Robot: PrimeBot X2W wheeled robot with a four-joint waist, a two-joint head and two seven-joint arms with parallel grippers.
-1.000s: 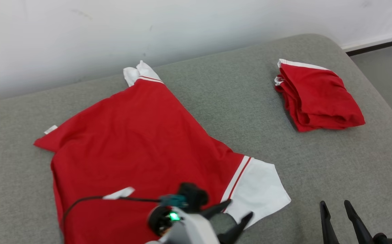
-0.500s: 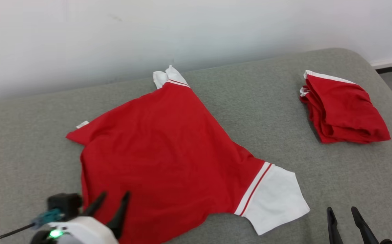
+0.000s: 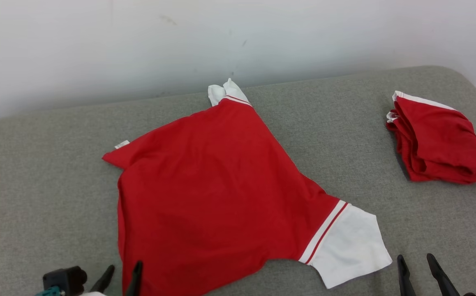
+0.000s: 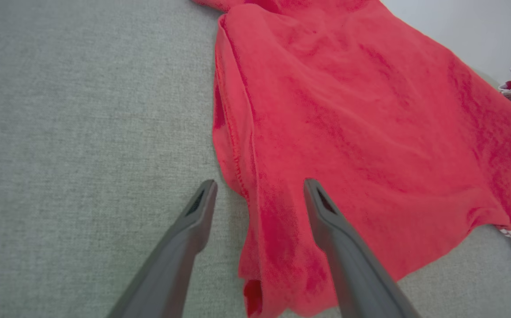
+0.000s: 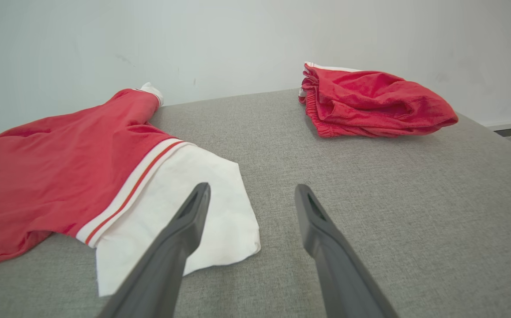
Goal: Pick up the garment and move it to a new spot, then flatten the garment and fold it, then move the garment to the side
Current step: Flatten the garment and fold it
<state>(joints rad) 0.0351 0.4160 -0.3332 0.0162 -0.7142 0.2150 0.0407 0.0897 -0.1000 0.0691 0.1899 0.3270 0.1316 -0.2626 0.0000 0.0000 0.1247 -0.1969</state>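
Just now the left gripper (image 3: 123, 272) backed off to lower left by the red white-sleeved fabric shirt (image 3: 213, 185) hem, jaws wide and empty, so flattening looks next.

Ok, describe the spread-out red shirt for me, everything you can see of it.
The red shirt lies spread, mostly flat, on the grey cushion, a soft knit with light wrinkles. Its near sleeve is white below a striped band and lies flat; the far sleeve is bunched by the wall. A small white label pokes out at its left corner. The open left gripper straddles the near hem edge; nothing grips it.
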